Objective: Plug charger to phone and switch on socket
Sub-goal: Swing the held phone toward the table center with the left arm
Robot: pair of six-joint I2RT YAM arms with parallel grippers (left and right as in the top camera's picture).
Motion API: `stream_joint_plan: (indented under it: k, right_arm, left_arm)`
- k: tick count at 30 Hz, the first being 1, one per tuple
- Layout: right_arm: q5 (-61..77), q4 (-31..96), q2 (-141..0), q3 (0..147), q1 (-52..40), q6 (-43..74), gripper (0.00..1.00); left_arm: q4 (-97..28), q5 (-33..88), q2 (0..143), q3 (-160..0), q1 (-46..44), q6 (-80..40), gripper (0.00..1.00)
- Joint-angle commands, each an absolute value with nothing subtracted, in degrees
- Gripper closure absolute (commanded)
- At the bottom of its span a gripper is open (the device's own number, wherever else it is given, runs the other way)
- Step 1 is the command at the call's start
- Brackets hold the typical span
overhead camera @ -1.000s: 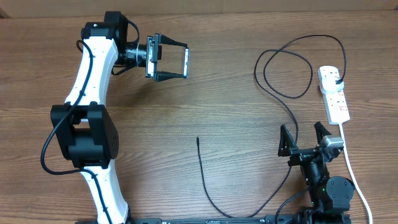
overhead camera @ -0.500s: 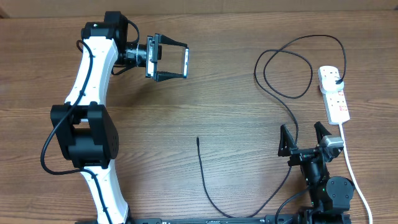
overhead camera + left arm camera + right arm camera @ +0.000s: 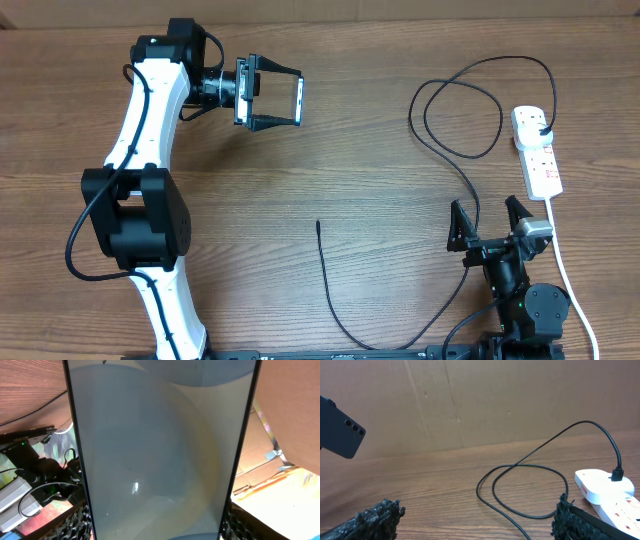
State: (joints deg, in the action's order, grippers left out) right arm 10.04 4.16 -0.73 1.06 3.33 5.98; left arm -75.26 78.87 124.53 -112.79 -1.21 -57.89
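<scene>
**Phone gripped off the table; cable tip lying loose**

The phone [image 3: 300, 104] is at the far left of the table [image 3: 380, 180], clamped between the fingers of the left gripper [image 3: 296, 99]. From overhead it shows edge-on. Its pale screen [image 3: 160, 450] fills the left wrist view and faces that camera, with a finger pad at each lower corner. The right wrist view shows its dark back and camera lenses [image 3: 340, 427] raised against a brown cardboard wall [image 3: 495, 400].

The black cable [image 3: 335, 300] has its thin straight tip [image 3: 318, 224] lying free on the wood near the table's middle, well apart from the phone. From there it runs toward the near edge, turns back up past the right arm, and forms a loose loop [image 3: 455, 115] at the far right. Its black plug [image 3: 543, 131] is seated in the power strip [image 3: 540, 165].

The power strip lies at the right edge, and its white cord [image 3: 566, 275] trails toward the near edge. The position of its switches cannot be told.

The right gripper [image 3: 489, 215] sits near the front right with its fingers spread and nothing between them. The cable passes just beside its left finger.
</scene>
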Motion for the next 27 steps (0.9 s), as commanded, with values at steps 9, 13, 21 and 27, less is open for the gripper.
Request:
stream_joint_plan:
  k: [9, 13, 21, 27]
  right_arm:
    - [9.47, 3.97, -0.19, 0.45, 3.05, 6.00, 0.00]
    - [9.47, 3.97, -0.19, 0.45, 3.05, 6.00, 0.00]
    - [9.47, 3.97, -0.19, 0.45, 3.05, 6.00, 0.00]
    - [9.47, 3.97, -0.19, 0.45, 3.05, 6.00, 0.00]
  left_arm:
    - [-75.40, 81.41, 124.70, -114.52, -1.98, -56.10, 0.96]
    - [-75.42, 81.36, 124.70, -114.52, -2.02, -55.42, 0.96]
    - [-75.42, 75.00, 124.70, -114.52, -2.61, -55.27, 0.96]
    - [-75.44, 62.65, 124.70, -114.52, -4.14, -55.29, 0.96]
